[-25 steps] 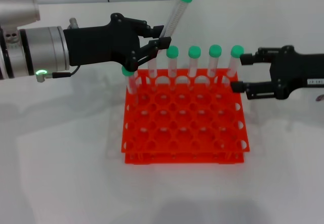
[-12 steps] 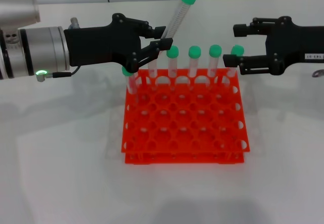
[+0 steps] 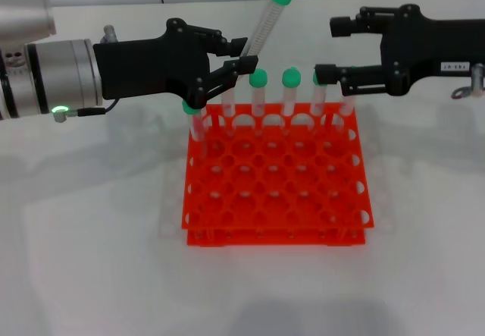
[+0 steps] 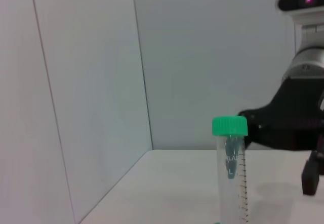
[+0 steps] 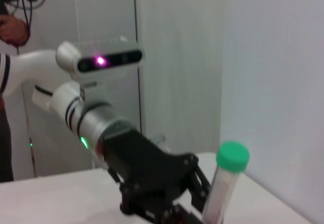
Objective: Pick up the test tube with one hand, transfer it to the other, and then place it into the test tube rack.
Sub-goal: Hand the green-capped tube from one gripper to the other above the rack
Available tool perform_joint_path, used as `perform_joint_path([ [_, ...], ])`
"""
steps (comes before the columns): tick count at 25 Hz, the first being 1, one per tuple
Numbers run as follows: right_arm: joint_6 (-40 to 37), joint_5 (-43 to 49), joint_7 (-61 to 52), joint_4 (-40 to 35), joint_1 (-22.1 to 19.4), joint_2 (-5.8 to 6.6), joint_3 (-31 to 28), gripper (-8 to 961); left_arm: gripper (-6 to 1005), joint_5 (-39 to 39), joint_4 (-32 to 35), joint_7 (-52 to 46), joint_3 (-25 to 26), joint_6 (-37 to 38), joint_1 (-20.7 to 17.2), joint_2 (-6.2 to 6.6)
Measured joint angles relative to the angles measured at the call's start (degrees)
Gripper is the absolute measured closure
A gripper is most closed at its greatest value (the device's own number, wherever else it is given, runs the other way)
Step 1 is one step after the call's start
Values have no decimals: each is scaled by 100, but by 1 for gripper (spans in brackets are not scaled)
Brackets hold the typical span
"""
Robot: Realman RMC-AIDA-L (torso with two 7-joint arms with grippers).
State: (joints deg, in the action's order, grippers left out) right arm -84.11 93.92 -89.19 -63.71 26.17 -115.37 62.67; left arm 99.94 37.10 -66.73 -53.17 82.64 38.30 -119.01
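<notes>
Two claws: left claw (image 3: 241,66) pinches the test tube (image 3: 264,22) low on its body; right claw (image 3: 328,49) is spread, fingers apart, above the rack's far right corner.
Tube position: tilted, green cap up and leaning away from the left claw, held above the far row of the test tube rack (image 3: 274,189), well apart from the right claw.
Outward: six other green-capped tubes (image 3: 291,93) stand in the rack's far row and left edge; the rack sits on the white bench (image 3: 91,260).
Step, as judged: handover not yet made; the right claw has to close on the upper tube.
Risk: the tilt could make the right fingers meet the tube askew and twist it loose; the right lower finger hangs just above standing caps and could knock one.
Hidden: the tube's lower end is behind the left fingers; the right wrist view cuts off the right claw's own fingers.
</notes>
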Motion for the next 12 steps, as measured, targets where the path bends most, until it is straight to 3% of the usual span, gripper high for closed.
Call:
perform_joint_path([
  [12, 116, -192, 22, 17, 277, -4, 100, 208, 751, 38, -28, 12, -10, -23, 2, -13],
])
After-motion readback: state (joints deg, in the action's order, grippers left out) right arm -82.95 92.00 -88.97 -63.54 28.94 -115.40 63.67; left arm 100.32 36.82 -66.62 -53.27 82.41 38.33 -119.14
